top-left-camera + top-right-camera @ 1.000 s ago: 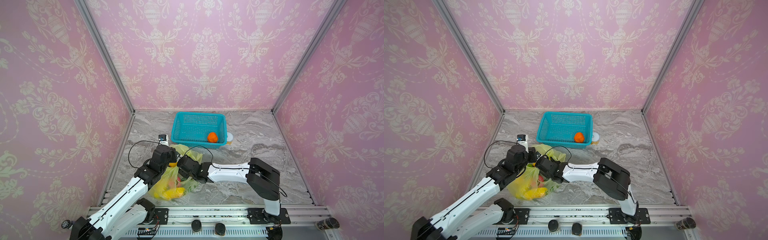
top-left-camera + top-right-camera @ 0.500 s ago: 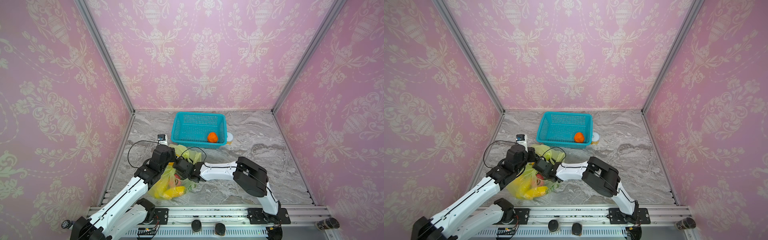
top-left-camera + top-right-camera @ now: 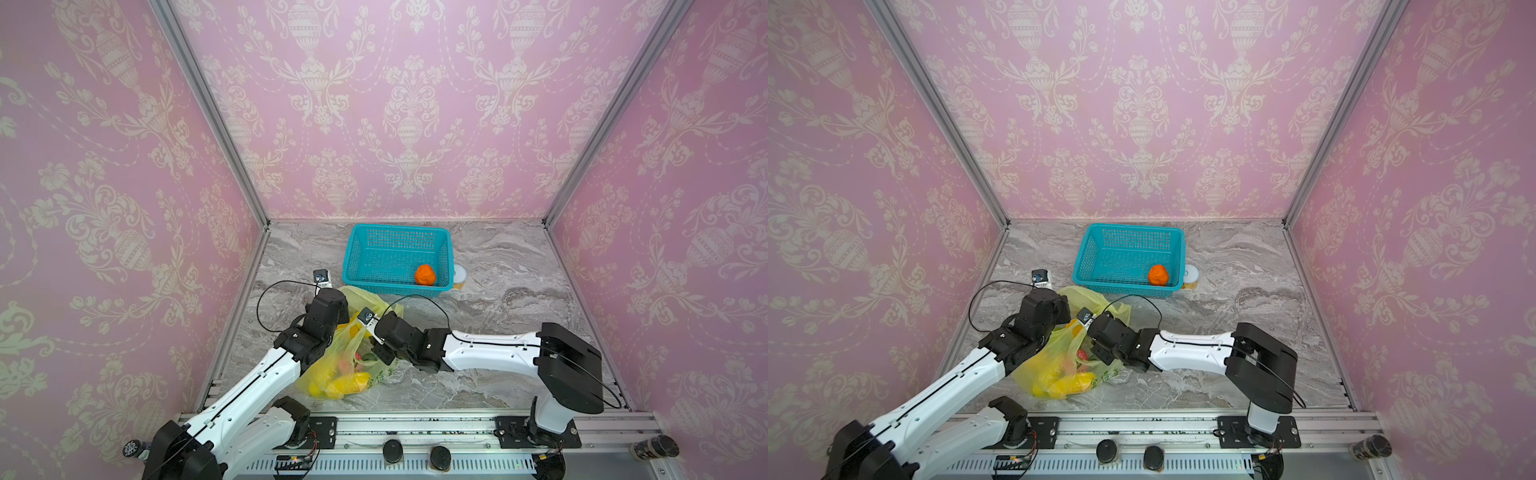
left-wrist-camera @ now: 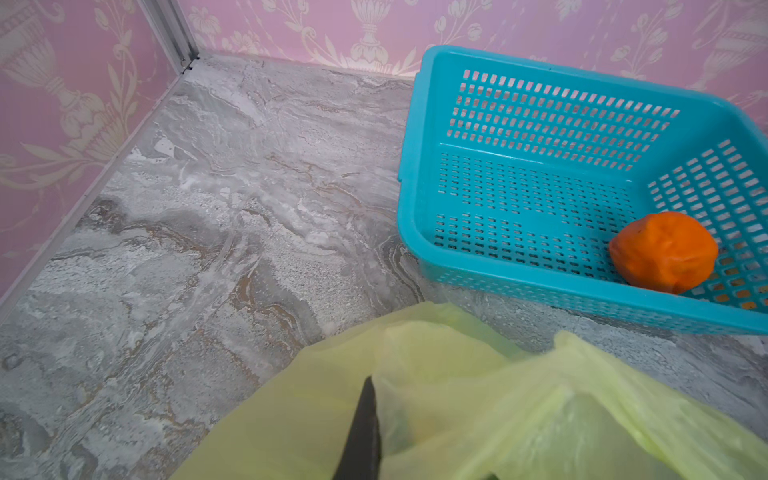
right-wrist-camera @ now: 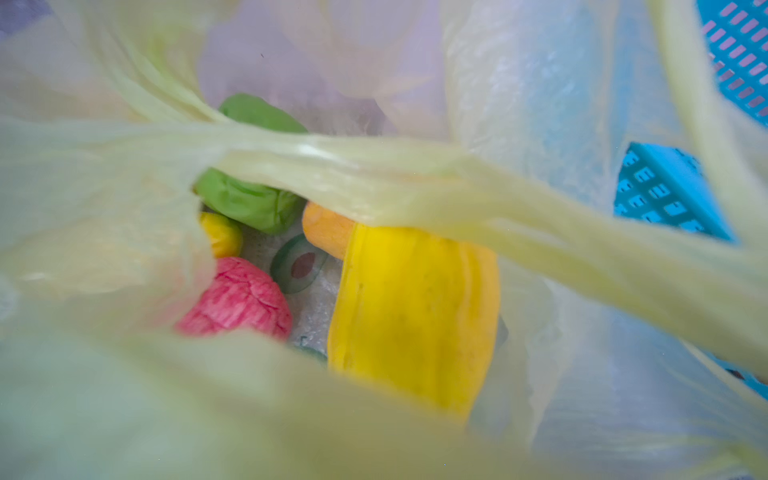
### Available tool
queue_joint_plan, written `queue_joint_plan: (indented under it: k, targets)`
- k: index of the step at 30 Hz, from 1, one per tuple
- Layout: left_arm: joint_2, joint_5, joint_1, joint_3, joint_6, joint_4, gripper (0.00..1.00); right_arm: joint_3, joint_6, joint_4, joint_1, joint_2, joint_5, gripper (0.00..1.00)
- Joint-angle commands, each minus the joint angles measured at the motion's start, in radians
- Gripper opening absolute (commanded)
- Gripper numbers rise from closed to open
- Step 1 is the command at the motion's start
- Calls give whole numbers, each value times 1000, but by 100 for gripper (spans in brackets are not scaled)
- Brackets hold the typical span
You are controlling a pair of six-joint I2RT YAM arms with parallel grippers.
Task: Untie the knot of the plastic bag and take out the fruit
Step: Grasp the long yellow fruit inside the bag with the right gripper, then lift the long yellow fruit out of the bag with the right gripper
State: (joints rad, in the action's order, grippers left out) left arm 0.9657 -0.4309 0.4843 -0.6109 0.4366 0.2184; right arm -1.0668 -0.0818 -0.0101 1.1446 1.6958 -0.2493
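At twelve o'clock of the one plastic bag (image 3: 332, 365), one teal basket (image 3: 397, 227) holds one orange fruit (image 3: 425, 275). Five fruits (image 5: 415, 316) show inside the bag. The left gripper (image 4: 368, 415) is clamped on the bag's film; the right gripper (image 3: 376, 343) has its jaws hidden, but they are partly open, most likely closed on something.

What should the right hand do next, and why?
Probably carry the long yellow fruit to the basket with the right hand, which most likely grips it already: the left hand holds the plastic bag open, that fruit lies uncovered, and only the orange fruit is in the basket.
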Motion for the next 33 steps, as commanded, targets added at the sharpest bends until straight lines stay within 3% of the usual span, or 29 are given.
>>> queue_joint_plan:
  k: [1,6,11,16,19,21,24,29,33]
  targets:
    - [-1,-71,-14,-11,29,55,0,40,-21,-70,4,-60,50,8]
    - [-2,-72,-46,-14,52,79,0,101,-24,-119,4,-144,113,8]
    - [-5,-1,-95,-67,81,92,0,131,-17,-121,2,-223,40,6]
    - [68,156,-119,-346,101,194,0,150,-20,-120,-19,-308,-58,4]
    - [164,208,-119,-566,65,329,0,177,-41,-127,-56,-374,-68,3]
    - [185,250,-118,-628,55,362,0,200,-64,-131,-90,-417,-65,3]
    - [140,267,-118,-582,55,335,0,231,-98,-131,-140,-470,-58,2]
    - [60,162,-110,-556,7,385,0,275,-142,-145,-220,-526,-20,2]
    - [89,219,-108,-460,7,361,0,290,-149,-161,-246,-560,-17,0]
